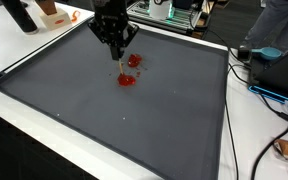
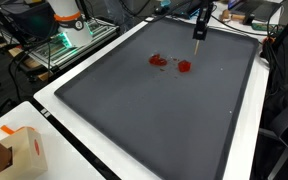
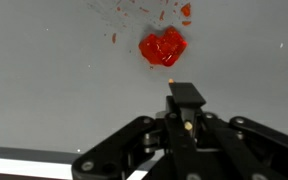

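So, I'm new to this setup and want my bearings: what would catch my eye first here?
The red blobs stand out most, smeared on the dark grey mat. The black claw hangs close beside them, apparently gripping a thin tan stick.

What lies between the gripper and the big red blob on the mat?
Only a short strip of bare gray mat, seen in the wrist view. The gripper sits just short of the red blob; the small red specks lie beyond it.
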Tool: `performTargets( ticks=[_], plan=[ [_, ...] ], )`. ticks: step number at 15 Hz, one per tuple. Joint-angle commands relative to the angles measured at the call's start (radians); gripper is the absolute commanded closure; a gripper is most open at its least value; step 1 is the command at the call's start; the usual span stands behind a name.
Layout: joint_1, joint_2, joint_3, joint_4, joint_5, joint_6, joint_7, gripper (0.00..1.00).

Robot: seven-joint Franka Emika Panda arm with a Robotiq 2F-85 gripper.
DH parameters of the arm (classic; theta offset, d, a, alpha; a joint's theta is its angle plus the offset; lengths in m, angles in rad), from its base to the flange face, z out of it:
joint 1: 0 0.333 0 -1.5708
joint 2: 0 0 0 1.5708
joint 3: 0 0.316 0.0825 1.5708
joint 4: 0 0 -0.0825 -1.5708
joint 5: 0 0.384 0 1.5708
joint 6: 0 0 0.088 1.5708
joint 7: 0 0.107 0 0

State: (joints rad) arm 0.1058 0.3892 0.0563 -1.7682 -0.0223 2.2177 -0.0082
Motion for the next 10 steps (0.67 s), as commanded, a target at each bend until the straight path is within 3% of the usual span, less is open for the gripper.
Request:
performTargets(
  ticks=[1,10],
  plan=[
    [0.002,0.022,0.007,-0.030,-0.006,0.056,0.001,0.97],
    [0.007,0.028,-0.001,-0.046,-0.012,0.035,0.026,0.97]
  ],
)
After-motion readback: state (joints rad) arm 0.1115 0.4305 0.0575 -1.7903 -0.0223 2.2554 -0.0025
